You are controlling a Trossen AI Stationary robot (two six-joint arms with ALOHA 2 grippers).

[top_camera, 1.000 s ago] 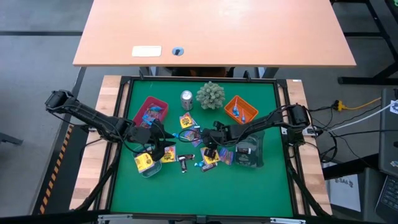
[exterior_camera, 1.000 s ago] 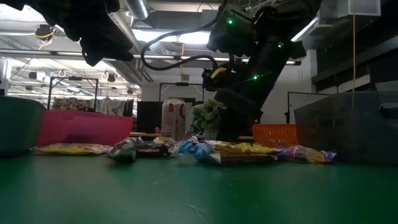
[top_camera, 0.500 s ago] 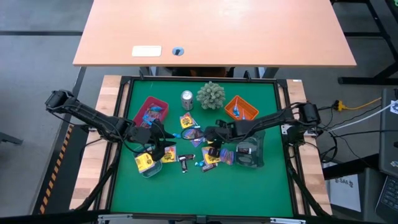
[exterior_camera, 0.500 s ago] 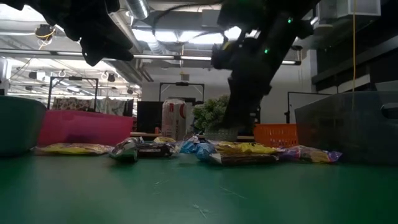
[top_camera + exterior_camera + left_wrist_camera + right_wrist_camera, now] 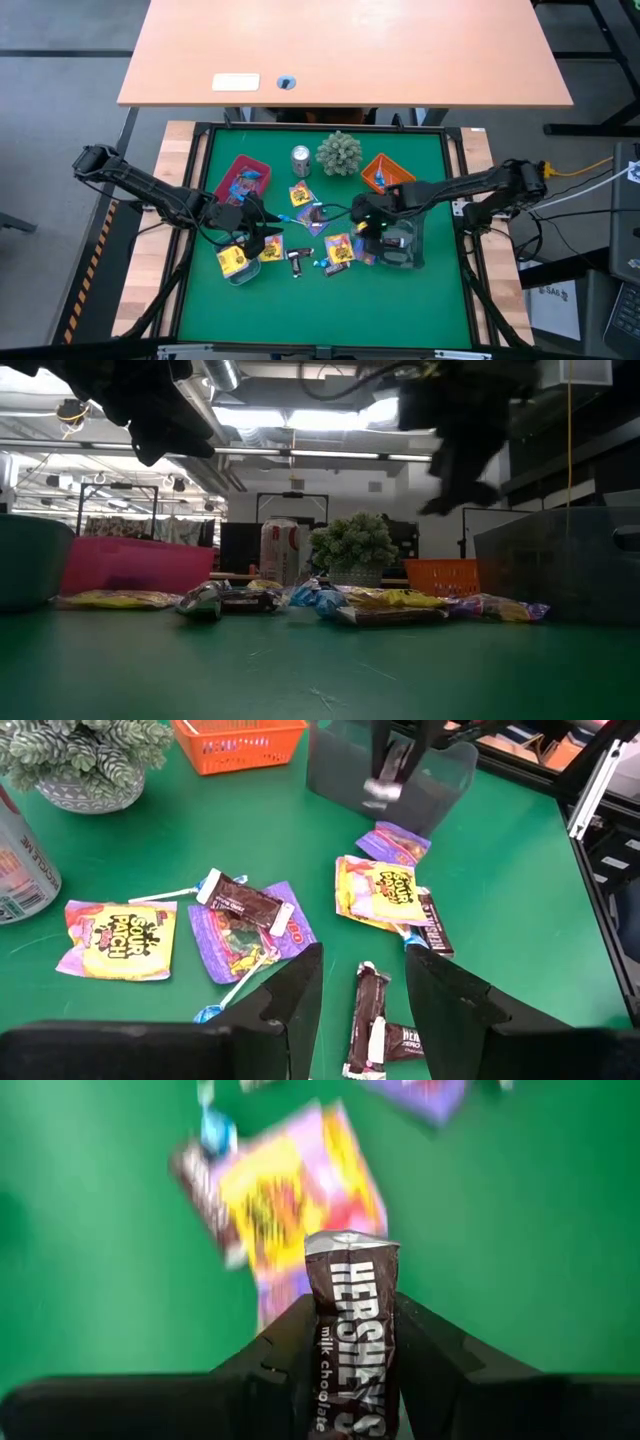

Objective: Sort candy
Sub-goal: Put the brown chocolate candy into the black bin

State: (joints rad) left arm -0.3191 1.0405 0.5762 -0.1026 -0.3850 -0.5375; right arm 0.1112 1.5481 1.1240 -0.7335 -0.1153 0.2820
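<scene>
Candy lies scattered mid-table: yellow packets (image 5: 113, 937), purple packets (image 5: 245, 932), dark brown mini bars (image 5: 365, 1015) and small blue pieces (image 5: 318, 263). My left gripper (image 5: 365, 970) hovers open above this pile, left of centre (image 5: 262, 238), touching nothing. My right gripper (image 5: 372, 222) is raised at the near left side of the grey bin (image 5: 405, 240). It is shut on a dark brown chocolate bar (image 5: 350, 1330), also seen from the left wrist as the bar (image 5: 386, 772) in front of the bin. My right gripper pinches the brown bar's lower half (image 5: 345, 1380) by its two long edges between its fingers. The fingers slant steeply down and lie along the bar. The bar's crimped free end (image 5: 350, 1245) sticks out past the fingertips, and the bar is lifted clear of the table.
A pink tray (image 5: 243, 178) with candy stands far left, an orange basket (image 5: 388, 175) far right. A silver can (image 5: 300, 160) and a green plant ball (image 5: 339, 152) stand at the far edge between them. A grey bowl (image 5: 236, 268) holds a yellow packet under my left arm.
My right gripper has risen from the candy pile with the brown bar and moved toward the table's right edge, up to the grey bin, tipping steeper downward. The bar is now lifted clear of the table. The rest of the candy has stayed put.
</scene>
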